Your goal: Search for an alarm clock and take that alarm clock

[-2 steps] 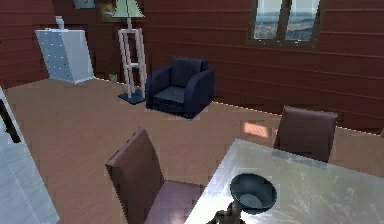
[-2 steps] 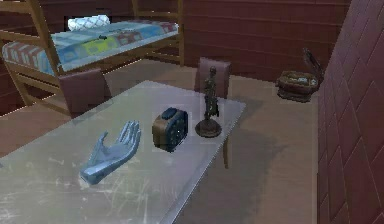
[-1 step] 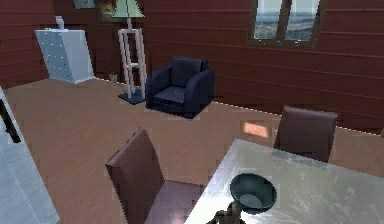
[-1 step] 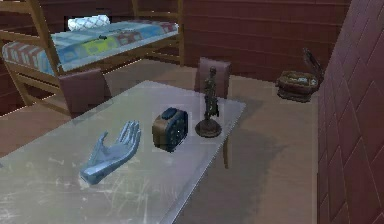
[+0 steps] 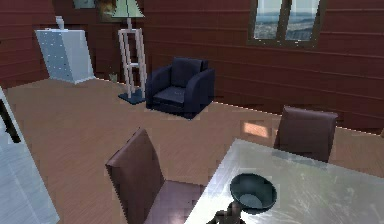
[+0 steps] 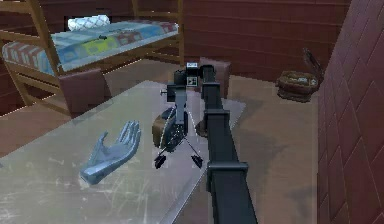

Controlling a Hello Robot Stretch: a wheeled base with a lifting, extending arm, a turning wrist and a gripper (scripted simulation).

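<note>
Brown round blob [image 6: 159, 128] at the gripper [image 6: 178, 157] on the table [image 6: 50, 150], maybe the clock; can't tell if anything's held, so lift slowly, clear of the hand statue [image 6: 110, 155].

No legible text, labels or numbers. Only black marks on two small white squares [image 6: 191, 81] at the arm's [image 6: 225, 160] 12 o'clock end: patterns, not characters.

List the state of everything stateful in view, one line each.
gripper, at the table; cannot tell whether it holds anything
brown thing, on the table, at the gripper
hand statue, lying on the table
bowl, upright on the table
armchair, upright, unoccupied
</note>
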